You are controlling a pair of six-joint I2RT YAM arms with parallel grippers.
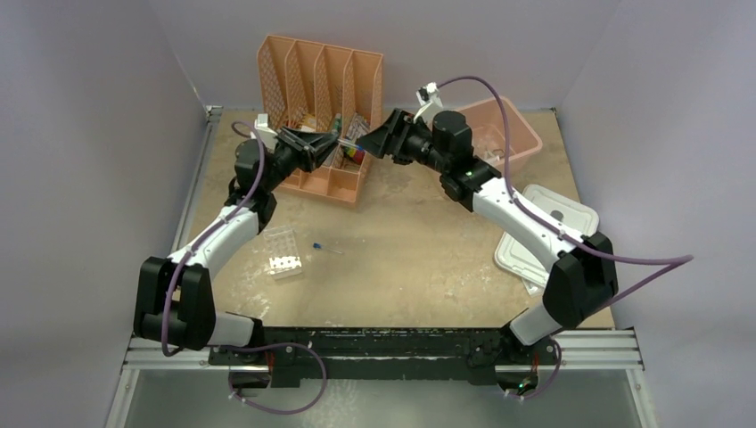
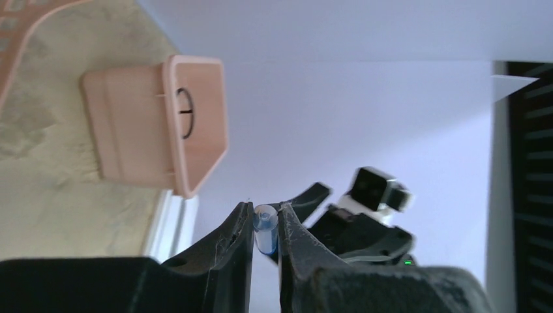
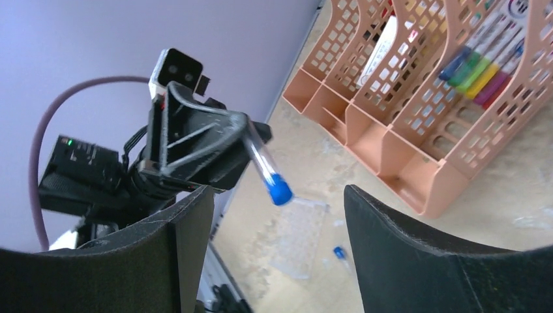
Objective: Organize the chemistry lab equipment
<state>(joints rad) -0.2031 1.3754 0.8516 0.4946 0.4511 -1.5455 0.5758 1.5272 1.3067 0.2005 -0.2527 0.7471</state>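
Tube pass in mid-air, 1 arm to the other.

Left to right in the top view: the white tube rack [image 1: 283, 254] stands on the table at about 7 o'clock from the left gripper [image 1: 323, 147], with 1 loose tube [image 1: 326, 249] lying at the rack's 3 o'clock. The left gripper's fingers are pressed onto a blue-capped clear tube [image 3: 264, 162], pinching its uncapped end. The cap points toward 3 o'clock at the right gripper [image 1: 376, 143], above the front of the peach organizer [image 1: 321, 85]. The right gripper is spread wide. From its wrist camera the cap shows between its 2 fingers, touching neither. This reads as a handover: next the right fingers should close on the capped end before the left releases.
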